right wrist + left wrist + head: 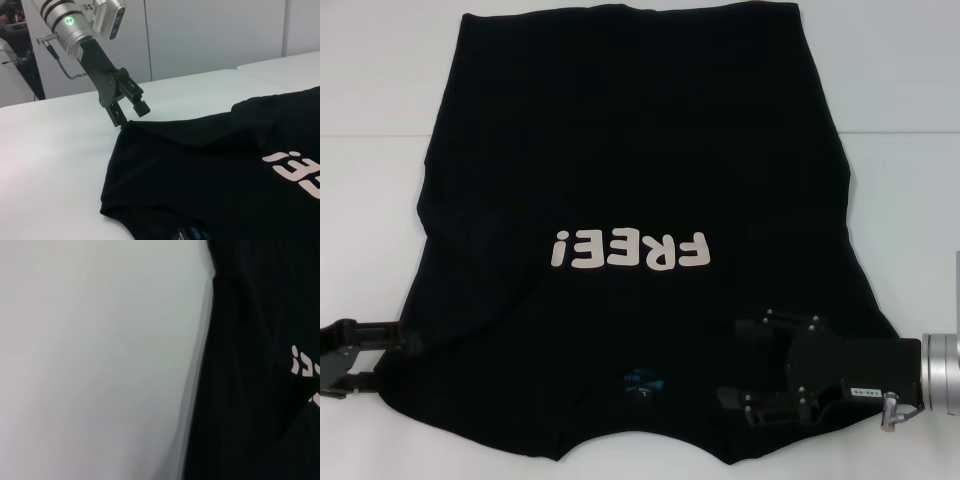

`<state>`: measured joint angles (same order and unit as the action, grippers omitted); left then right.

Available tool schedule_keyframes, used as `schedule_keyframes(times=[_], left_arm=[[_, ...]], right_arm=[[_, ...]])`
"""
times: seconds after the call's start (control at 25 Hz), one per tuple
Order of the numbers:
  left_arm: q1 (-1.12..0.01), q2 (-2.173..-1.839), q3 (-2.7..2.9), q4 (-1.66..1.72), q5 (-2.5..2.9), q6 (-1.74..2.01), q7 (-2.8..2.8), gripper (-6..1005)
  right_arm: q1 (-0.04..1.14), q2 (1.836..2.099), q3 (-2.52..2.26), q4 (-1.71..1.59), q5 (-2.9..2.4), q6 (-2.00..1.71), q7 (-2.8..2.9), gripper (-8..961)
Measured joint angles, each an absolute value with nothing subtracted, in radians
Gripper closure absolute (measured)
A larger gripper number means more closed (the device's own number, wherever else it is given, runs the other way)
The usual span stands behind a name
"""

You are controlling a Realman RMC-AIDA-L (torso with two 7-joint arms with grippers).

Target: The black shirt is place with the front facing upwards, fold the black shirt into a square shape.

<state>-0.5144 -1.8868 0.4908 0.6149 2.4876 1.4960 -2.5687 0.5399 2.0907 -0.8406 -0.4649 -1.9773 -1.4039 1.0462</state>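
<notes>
We saw the large black short-sleeved cloth T-shirt (630,200) spread front-up on the pale white tabletop (380,90), its cream "FREE!" lettering (628,251) reading upside down from the head camera. The shirt's long axis ran straight away from the robot: the collar, with its small blue neck label (642,381), lay at the near edge and the hem at the far edge.

Only the head view showed both arms at once. The black left gripper (405,345) sat at the shirt's near left corner, and the black right gripper (745,362) lay over the near right part of the cloth, its fingers (757,328) spread apart and released.

The right wrist view gave what the head view could not: the left gripper (131,117) had its fingers open just above the shirt's corner, not holding it.

The left wrist view showed only the shirt's edge (250,365) against bare tabletop (100,360), with a scrap of lettering (303,363).
</notes>
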Motion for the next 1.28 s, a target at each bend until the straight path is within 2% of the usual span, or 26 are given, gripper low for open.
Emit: schedule_keyframes(times=[0.16, 0.44, 0.64, 0.8, 1.04, 1.16, 1.28], left_arm=[[-0.520, -1.894, 0.508, 0.616, 2.488, 1.495, -2.568, 52], [-0.531, -1.903, 0.561, 0.647, 2.488, 1.511, -2.550, 146], [-0.529, -1.934, 0.586, 0.720, 2.488, 1.507, -2.547, 202], [-0.530, -1.935, 0.601, 0.727, 2.490, 1.499, -2.545, 247], [-0.535, -1.937, 0.626, 0.732, 2.507, 1.490, -2.540, 440], [-0.536, -1.937, 0.631, 0.733, 2.511, 1.485, -2.540, 710], [-0.532, -1.937, 0.630, 0.736, 2.511, 1.484, -2.539, 827]], right_arm=[[0.540, 2.091, -0.841, -0.465, -1.977, -1.405, 1.046, 23], [0.542, 2.091, -0.833, -0.465, -1.977, -1.406, 1.047, 24], [0.542, 2.090, -0.826, -0.465, -1.977, -1.408, 1.052, 23], [0.541, 2.090, -0.815, -0.471, -1.976, -1.417, 1.059, 23], [0.540, 2.091, -0.804, -0.472, -1.976, -1.425, 1.059, 24], [0.540, 2.091, -0.803, -0.473, -1.976, -1.428, 1.059, 24], [0.540, 2.091, -0.802, -0.473, -1.976, -1.428, 1.065, 25]])
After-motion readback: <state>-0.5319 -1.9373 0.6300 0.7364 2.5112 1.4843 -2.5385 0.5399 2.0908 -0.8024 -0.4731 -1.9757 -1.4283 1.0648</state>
